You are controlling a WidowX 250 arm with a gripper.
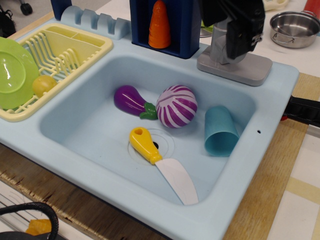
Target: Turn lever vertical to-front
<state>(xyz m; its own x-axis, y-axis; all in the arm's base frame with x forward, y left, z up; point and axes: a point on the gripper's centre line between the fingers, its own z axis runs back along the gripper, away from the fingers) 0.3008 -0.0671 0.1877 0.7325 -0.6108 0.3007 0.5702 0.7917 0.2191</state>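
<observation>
The grey lever (219,46) stands on its flat grey base plate (252,74) at the sink's back right corner. Only its lower left part shows and looks roughly upright; its top and round end are hidden behind my black gripper (240,42). The gripper hangs over the lever from above, just right of the visible grey part and touching or very close to it. I cannot see how its jaws stand.
The light blue sink (100,165) holds a purple eggplant (130,100), a purple striped ball (176,106), a teal cup (220,131) and a yellow-handled knife (160,162). A yellow rack (65,55) stands left, a carrot (160,25) in a blue holder behind, a steel pot (295,27) back right.
</observation>
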